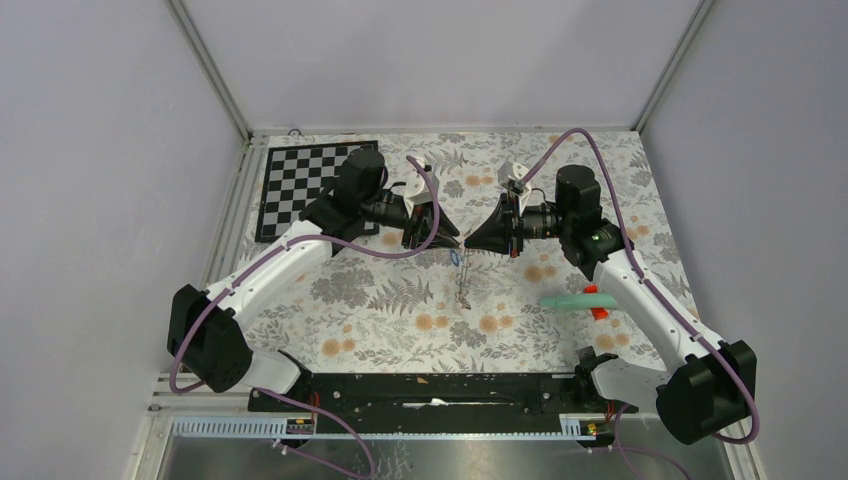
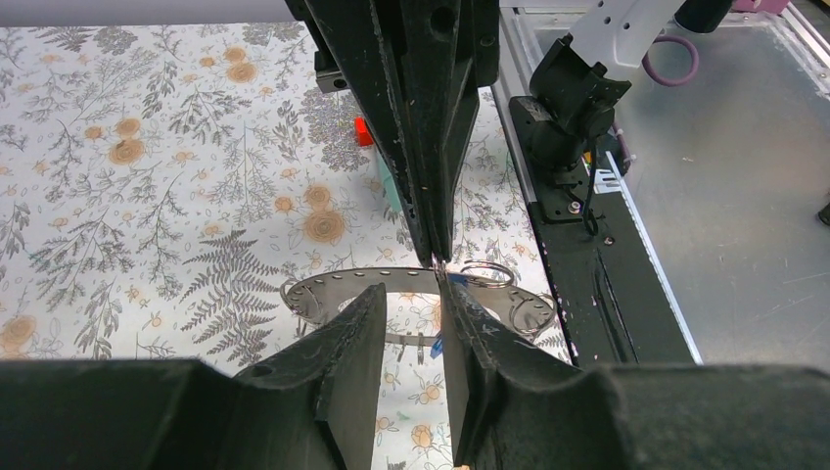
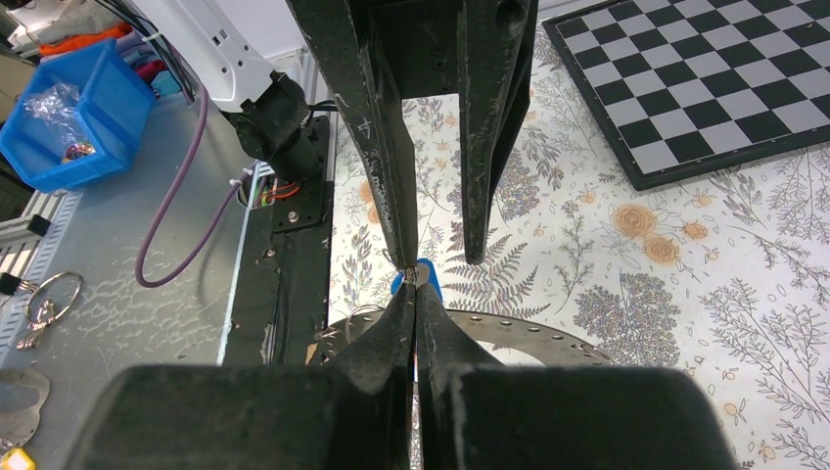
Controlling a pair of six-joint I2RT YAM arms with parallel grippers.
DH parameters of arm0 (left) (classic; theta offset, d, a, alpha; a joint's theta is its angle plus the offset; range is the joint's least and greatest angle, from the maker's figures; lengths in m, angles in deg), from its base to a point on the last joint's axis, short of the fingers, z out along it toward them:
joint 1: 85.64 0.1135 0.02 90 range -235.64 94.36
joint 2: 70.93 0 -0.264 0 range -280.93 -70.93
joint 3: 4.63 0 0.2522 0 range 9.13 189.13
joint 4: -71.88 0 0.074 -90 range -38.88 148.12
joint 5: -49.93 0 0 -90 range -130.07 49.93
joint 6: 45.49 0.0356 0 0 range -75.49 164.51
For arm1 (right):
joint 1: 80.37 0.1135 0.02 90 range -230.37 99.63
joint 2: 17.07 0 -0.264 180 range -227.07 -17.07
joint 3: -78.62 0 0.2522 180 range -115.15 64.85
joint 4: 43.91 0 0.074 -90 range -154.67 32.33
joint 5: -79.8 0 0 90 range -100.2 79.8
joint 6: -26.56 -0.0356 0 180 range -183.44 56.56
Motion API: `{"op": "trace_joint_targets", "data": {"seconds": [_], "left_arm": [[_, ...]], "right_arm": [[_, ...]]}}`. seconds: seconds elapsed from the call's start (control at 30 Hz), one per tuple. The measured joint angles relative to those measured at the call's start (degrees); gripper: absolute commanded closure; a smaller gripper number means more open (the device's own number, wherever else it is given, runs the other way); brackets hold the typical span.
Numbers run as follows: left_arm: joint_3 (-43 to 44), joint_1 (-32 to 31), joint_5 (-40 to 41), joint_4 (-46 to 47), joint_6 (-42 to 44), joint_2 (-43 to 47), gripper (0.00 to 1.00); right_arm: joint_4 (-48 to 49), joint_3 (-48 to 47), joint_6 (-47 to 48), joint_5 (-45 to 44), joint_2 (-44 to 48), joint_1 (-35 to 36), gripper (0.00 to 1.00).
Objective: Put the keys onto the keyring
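A: Found the keyring [image 2: 311, 294] where?

B: Spotted it up off the bench [image 1: 400, 320], near the middle, hanging edge-on below the two claw tips in the overhead view; saw it from the left wrist as a flat grey hoop lying across, just beyond the fingers [image 2: 352, 333].

A: Made what of the left claw [image 3: 440, 260]?

B: Caught it part-way open; noted a clear gap between its fingers, with one fingertip right against the tip of the right claw [image 2: 438, 257] and the other apart to the side; made out nothing gripped in that gap.

A: Judged the right claw how?

B: Shut tight, fingers pressed flat together; traced the tip to the upper band of the keyring; could not tell whether pinching the band itself or something smaller there.

A: Located the blue-tagged key [image 3: 428, 272]?

B: Yes; just beyond the right claw's tip, touching or nearly touching it; too small to say whether threaded on the hoop; noticed a thin wire ring [image 2: 486, 274] just beside the band as well.

A: Noted anything else on the bench?

B: Marked a teal stick [image 1: 575, 300] with a red piece [image 1: 600, 313] near the right arm, well apart from the claws; placed a chequered board [image 1: 300, 190] at the far left corner, behind the left arm.
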Motion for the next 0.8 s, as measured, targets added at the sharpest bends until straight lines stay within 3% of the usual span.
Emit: {"op": "trace_joint_targets", "data": {"seconds": [0.8], "left_arm": [[-1.4, 0.0, 0.96, 1.36, -0.9, 0.0, 0.67]], "right_arm": [[0.22, 0.59, 0.0, -0.96, -0.24, -0.04, 1.0]]}}
